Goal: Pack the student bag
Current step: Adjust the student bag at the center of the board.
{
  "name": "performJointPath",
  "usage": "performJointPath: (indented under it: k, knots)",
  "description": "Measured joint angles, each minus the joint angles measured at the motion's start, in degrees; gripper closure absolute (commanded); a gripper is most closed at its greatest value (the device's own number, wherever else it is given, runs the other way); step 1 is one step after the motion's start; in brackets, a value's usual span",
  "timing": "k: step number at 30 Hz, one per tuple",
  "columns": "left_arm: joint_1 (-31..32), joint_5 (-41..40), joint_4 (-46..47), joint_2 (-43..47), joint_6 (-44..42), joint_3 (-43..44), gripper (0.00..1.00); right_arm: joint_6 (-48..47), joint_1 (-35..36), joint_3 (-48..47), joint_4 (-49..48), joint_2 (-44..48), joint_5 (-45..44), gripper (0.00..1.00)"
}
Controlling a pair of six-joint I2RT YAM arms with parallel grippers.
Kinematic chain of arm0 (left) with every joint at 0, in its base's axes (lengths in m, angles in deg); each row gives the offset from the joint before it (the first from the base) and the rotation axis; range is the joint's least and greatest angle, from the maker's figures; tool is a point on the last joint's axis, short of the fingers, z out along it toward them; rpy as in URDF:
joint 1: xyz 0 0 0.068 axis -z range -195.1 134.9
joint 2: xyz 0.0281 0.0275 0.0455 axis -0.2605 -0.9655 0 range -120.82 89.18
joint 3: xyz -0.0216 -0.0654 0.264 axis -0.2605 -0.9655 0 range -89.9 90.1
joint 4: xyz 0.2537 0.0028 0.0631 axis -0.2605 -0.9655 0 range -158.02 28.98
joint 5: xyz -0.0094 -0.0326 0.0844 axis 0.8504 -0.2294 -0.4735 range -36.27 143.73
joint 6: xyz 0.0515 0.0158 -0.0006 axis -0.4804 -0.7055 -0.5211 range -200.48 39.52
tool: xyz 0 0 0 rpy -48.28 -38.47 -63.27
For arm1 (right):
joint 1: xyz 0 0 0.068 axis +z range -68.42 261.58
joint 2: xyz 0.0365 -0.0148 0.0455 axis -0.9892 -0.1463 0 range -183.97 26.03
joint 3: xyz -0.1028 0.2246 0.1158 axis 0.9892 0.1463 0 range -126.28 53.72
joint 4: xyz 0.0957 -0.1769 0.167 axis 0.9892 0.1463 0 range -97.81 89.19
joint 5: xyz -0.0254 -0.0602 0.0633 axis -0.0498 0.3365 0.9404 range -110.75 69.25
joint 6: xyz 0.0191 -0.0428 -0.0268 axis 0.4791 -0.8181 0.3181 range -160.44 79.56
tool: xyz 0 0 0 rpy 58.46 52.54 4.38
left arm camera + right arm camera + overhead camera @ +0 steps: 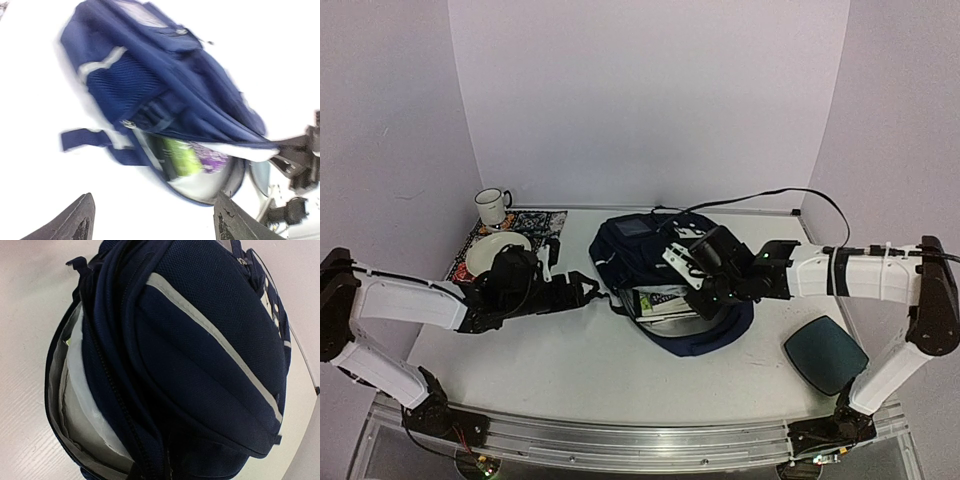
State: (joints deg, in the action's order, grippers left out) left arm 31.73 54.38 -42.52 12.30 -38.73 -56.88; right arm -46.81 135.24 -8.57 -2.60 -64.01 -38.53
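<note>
Bag point(625, 245) lies open mid-table, books point(660, 300) inside. Left gripper point(152, 220), at its 9 o'clock, gapes released, empty. Right gripper point(678, 262), reaching from 3 o'clock, clenches the bag's rim.

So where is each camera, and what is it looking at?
Top camera: high behind the arms, looking down on the table and student bag; both arms, left hand and right hand show.
Left wrist: low beside the bag, facing its open mouth; its own two fingertips show below.
Right wrist: pressed close over the bag; no fingers show.
Shared: all see the bag; the left wrist view also catches the right hand.
</note>
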Motion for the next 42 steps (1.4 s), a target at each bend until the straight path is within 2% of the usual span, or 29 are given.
performJointPath:
  k: [5, 12, 16, 21, 24, 27, 29, 32, 35, 38, 42]
  knots:
    - [-2.5, 3.9, -1.7, -8.4, 0.0, 6.5, 0.2, 2.0, -2.2, 4.8, -1.2, 1.3, 0.1, 0.89]
    - [-8.7, 12.5, -1.6, -24.0, 0.7, 18.4, 0.25, 6.8, -5.5, 7.6, 0.0, 3.1, -0.4, 0.57]
    - [-11.7, 16.0, -1.6, -30.7, 1.8, 23.5, 0.3, 8.4, -6.7, 7.7, 0.9, 4.9, 2.8, 0.44]
    - [-13.5, 18.9, -1.6, -36.0, 2.2, 28.4, 0.39, 10.3, -6.9, 7.7, 1.2, 8.0, 9.9, 0.32]
    - [-13.5, 20.6, -1.5, -38.8, 2.9, 31.2, 0.52, 11.6, -6.4, 7.7, 0.9, 9.9, 14.6, 0.31]
    - [-13.5, 22.0, -1.5, -40.9, 3.1, 32.9, 0.73, 12.3, -4.4, 7.7, 0.7, 10.6, 16.6, 0.31]
    - [-13.5, 22.7, -1.5, -41.5, 4.1, 33.0, 0.84, 12.9, -1.4, 7.7, 0.1, 10.6, 17.6, 0.34]
    - [-13.5, 23.2, -0.4, -41.2, 4.9, 32.5, 0.97, 14.1, 3.1, 7.4, -1.8, 8.5, 20.1, 0.39]
    - [-13.5, 22.7, 2.0, -39.4, 6.5, 29.5, 1.0, 15.6, 6.3, 6.4, -6.2, 1.7, 23.5, 0.44]
    - [-13.1, 22.0, 3.4, -36.0, 7.9, 25.2, 1.0, 17.0, 7.5, 5.8, -10.0, -7.2, 25.4, 0.46]
    - [-11.5, 20.1, 3.7, -31.3, 9.5, 20.0, 1.0, 17.6, 7.4, 5.8, -11.2, -15.0, 23.4, 0.49]
